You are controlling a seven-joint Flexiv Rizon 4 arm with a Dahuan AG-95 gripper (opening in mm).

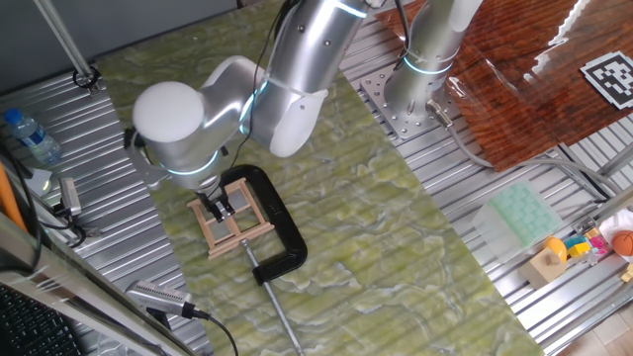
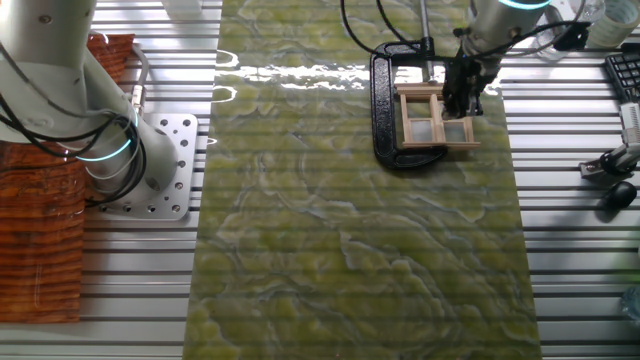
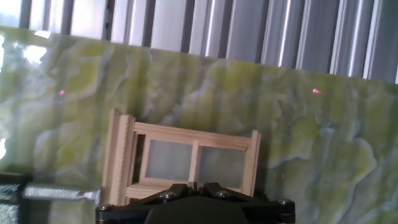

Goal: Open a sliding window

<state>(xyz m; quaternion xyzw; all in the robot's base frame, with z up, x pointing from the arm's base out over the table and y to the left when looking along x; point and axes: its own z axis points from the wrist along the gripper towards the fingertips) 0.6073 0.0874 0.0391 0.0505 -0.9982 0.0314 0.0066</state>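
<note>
Tan wooden window lies flat on the green bench, held inside a black clamp. The fingers sit directly on its upper half; whether they are apart is unclear.

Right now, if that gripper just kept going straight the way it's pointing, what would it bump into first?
The gripper points down at the window held in the clamp, so it would most likely meet the wooden frame first. It may already be touching; depth is unclear from these views.
</note>
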